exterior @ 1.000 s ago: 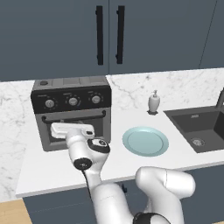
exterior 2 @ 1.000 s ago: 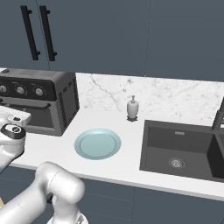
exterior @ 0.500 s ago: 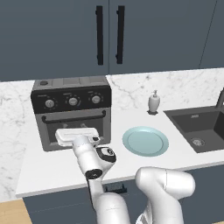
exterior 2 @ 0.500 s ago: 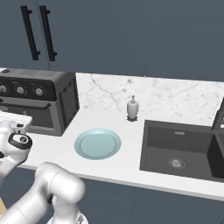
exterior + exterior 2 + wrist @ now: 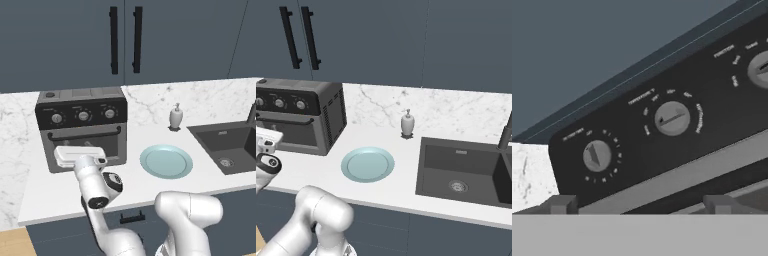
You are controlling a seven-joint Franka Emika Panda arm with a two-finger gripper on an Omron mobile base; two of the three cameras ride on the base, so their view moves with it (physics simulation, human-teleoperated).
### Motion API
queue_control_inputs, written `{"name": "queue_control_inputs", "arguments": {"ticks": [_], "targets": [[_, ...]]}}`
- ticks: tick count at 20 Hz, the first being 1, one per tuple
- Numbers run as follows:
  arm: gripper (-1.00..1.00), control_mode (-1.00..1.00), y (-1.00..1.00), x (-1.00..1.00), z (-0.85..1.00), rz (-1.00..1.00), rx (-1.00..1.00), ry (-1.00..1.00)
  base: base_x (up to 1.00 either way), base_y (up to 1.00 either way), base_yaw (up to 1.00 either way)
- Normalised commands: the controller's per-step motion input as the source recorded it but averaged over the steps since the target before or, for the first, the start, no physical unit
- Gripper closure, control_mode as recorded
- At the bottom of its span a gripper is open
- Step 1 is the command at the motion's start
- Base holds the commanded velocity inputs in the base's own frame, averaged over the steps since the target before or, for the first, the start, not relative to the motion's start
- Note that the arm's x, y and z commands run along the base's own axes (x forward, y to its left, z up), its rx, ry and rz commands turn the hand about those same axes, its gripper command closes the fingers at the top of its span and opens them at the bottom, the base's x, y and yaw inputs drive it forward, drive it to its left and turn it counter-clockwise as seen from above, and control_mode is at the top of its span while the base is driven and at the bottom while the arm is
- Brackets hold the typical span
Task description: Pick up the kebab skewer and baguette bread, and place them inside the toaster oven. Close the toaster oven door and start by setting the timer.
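Note:
The toaster oven [image 5: 82,127] [image 5: 298,115] stands at the counter's left with its door [image 5: 112,145] shut and the black bar handle [image 5: 85,134] across its top. My gripper [image 5: 79,155] [image 5: 266,141] [image 5: 640,204] hovers just in front of the door, open, with nothing between its fingers. The hand view looks up at the black control panel: left knob [image 5: 597,155], middle knob [image 5: 672,118], right knob [image 5: 760,70]. The kebab skewer and the baguette bread are out of view.
A light blue plate [image 5: 166,161] [image 5: 367,164] lies bare right of the oven. A soap dispenser [image 5: 175,117] [image 5: 407,123] stands by the wall, and a dark sink [image 5: 230,147] [image 5: 466,167] fills the right. Dark cabinets hang above.
The arm's elbow has sunk lower in front of the counter. The hand has dropped slightly and stays before the oven door, still open.

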Motion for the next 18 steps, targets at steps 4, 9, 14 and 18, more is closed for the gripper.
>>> {"name": "queue_control_inputs", "arguments": {"ticks": [4,9,14,18], "targets": [[-1.0,-1.0,0.0,-0.38,0.46,-0.05,0.0,0.0,0.0,0.0,0.0],[-1.0,-1.0,0.02,-0.35,0.51,0.0,0.0,0.0,0.0,0.0,0.0],[-1.0,-1.0,0.13,-0.06,0.4,0.0,-0.04,0.04,0.0,0.0,0.0],[-1.0,-1.0,0.08,0.0,0.31,0.0,-0.14,0.07,0.0,0.0,0.0]]}}
